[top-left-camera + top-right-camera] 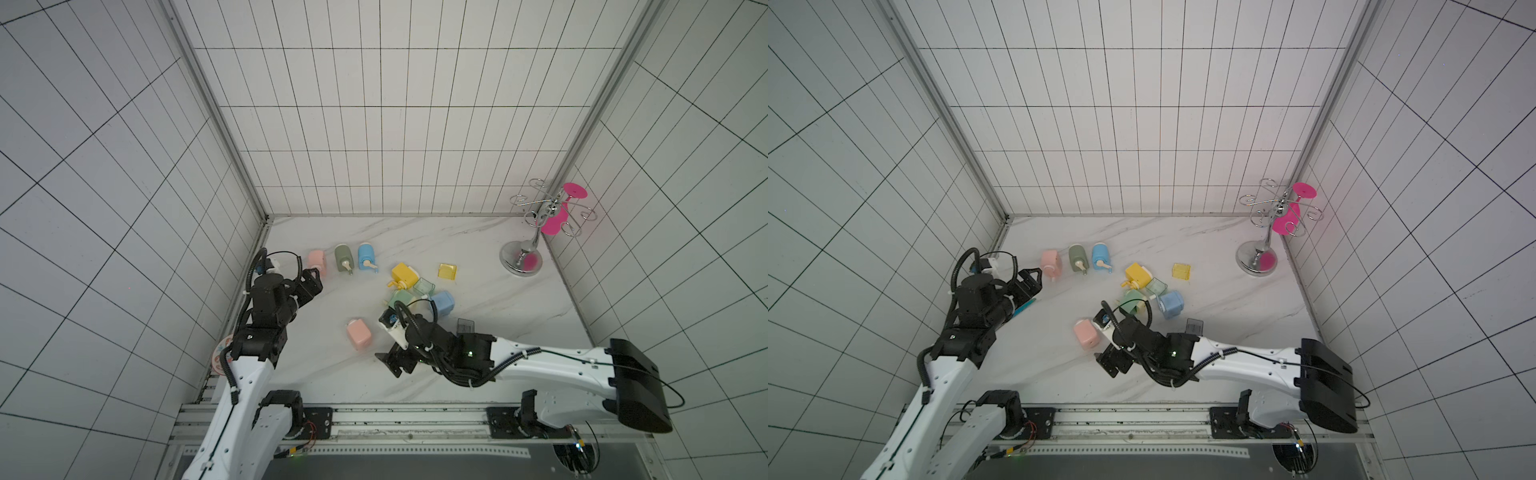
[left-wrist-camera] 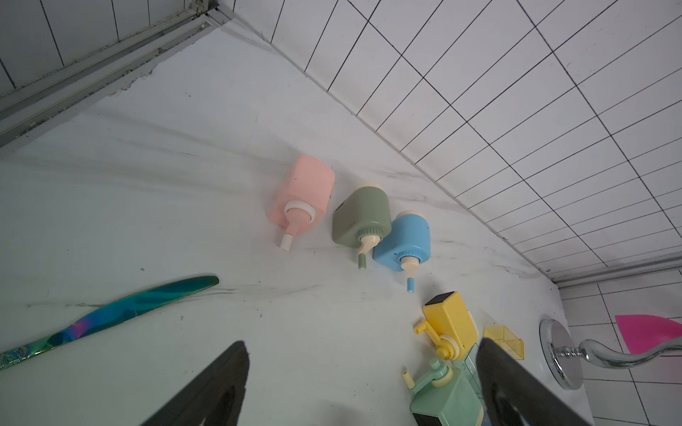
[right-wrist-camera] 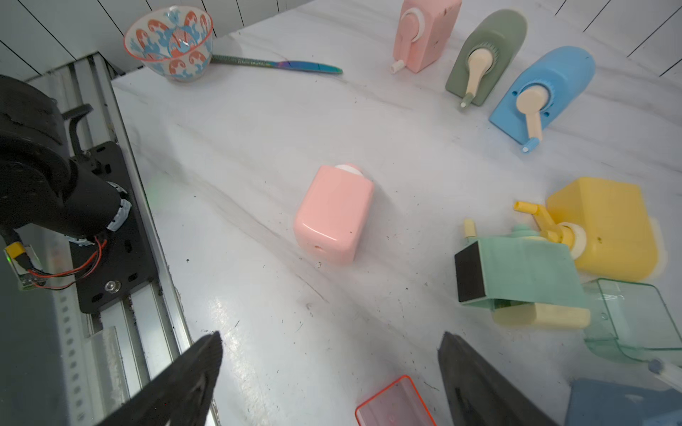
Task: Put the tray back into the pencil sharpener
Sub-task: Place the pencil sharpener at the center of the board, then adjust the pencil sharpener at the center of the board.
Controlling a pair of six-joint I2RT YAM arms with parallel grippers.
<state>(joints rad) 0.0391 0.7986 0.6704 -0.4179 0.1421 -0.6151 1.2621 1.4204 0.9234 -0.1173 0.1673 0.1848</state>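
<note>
**A:** Nearest, right claw (image 3: pixel 330 337): spread, empty. A red-rimmed clear plastic tray (image 3: pixel 395 402) lies on the marble bench (image 3: pixel 258 129) just beside it, inside no sharpener.

**B:** And the body?

**A:** Pink plastic pencil sharpener (image 3: pixel 334 214), the likely match, lies beyond, apart from the tray. Left claw (image 2: pixel 361 343), farther: spread, empty. Grasping, aligning and sliding in all appear to remain.

A pink sharpener (image 1: pixel 359 339) lies well apart from the yellow tray (image 1: pixel 447 271).

Glossy marble-look table (image 3: pixel 258 147); smooth plastic pink sharpener (image 3: pixel 334 214); clear plastic tray (image 3: pixel 634 321); mirror-polished metal stand (image 1: pixel 521 258); iridescent metal knife (image 2: pixel 110 313).
</note>
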